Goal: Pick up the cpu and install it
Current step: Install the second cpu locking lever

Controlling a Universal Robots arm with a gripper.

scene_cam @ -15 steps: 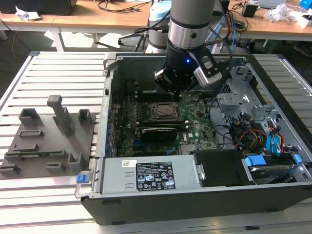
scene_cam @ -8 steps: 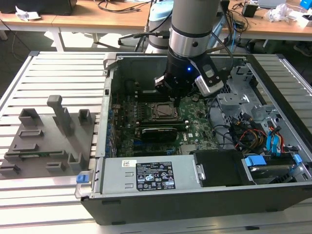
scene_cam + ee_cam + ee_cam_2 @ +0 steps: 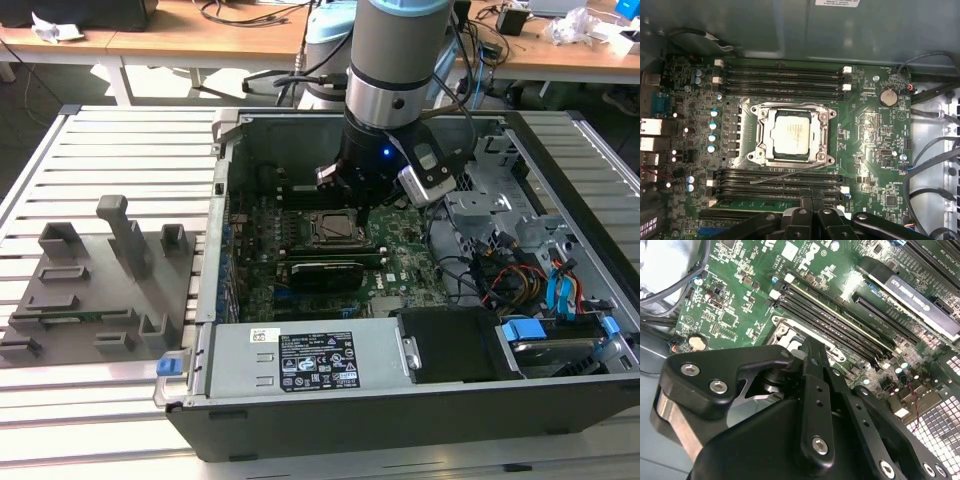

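Note:
The cpu [image 3: 792,131] lies flat inside the metal socket frame [image 3: 758,136] on the green motherboard [image 3: 865,130], silvery top up. In the exterior view the cpu [image 3: 333,228] sits in the middle of the open computer case [image 3: 300,420]. My gripper [image 3: 352,203] hangs just above the board, at the cpu's right side. Its black fingertips [image 3: 810,202] are pressed together with nothing between them, over the socket's right edge. In the second wrist view the gripper [image 3: 809,351] points down at the socket's edge.
A long black graphics card [image 3: 325,272] lies just in front of the socket. Memory slots [image 3: 780,72] flank it on both sides. Loose cables [image 3: 500,270] and a drive cage fill the case's right. A grey fixture plate [image 3: 90,290] rests on the slatted table at the exterior view's left.

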